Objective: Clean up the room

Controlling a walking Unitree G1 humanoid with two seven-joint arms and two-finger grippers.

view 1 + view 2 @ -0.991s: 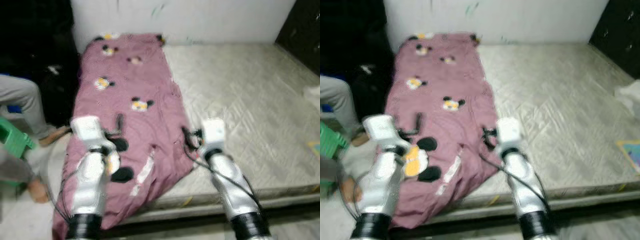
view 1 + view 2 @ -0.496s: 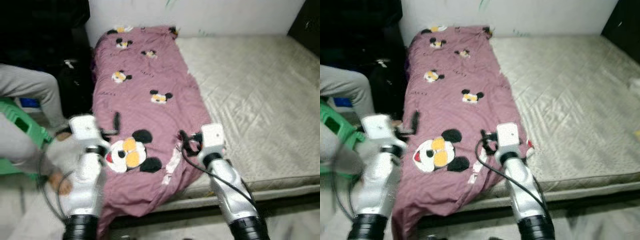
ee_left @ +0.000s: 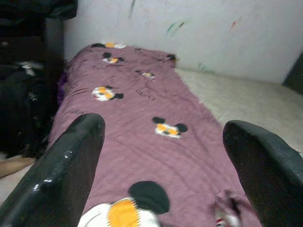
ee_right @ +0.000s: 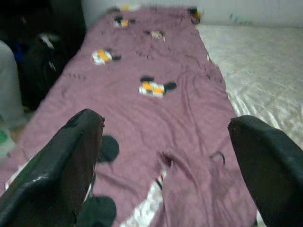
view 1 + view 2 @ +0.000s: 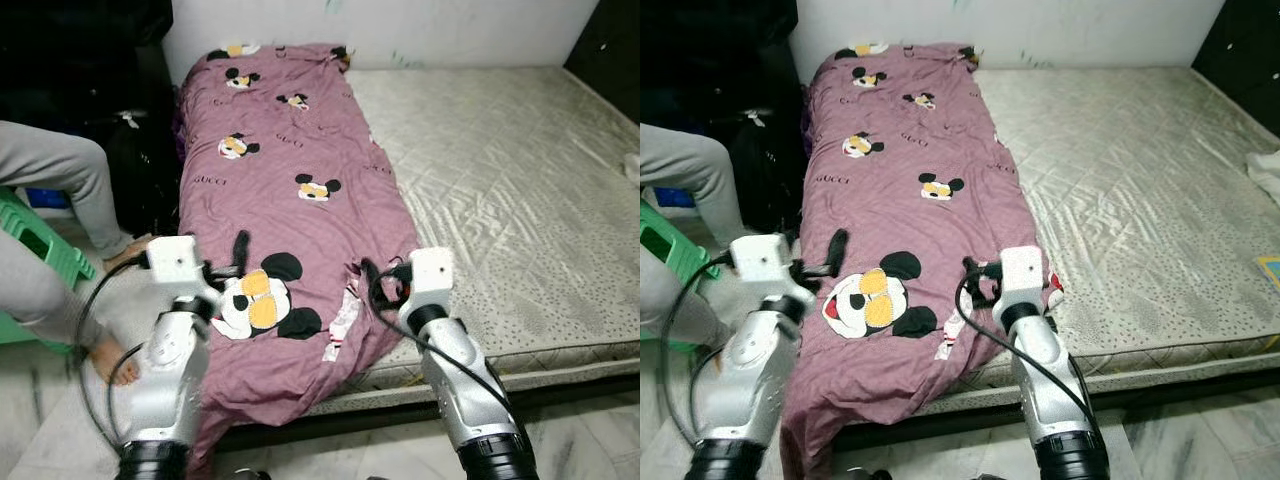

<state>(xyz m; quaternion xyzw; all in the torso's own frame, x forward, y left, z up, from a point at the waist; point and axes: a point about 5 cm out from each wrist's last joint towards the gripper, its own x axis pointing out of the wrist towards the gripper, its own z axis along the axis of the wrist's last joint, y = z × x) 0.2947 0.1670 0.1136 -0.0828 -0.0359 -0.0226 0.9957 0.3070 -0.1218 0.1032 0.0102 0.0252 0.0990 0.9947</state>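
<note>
Pink blanket spread along mattress left side, near end drooping over the edge. Left gripper and right gripper above it, spread wide, holding nothing

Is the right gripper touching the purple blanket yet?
Cannot tell. Right wrist view shows the right gripper open over the purple blanket, but neither contact nor a gap shows plainly.

Blanket on mattress left half; person's leg left.
</note>
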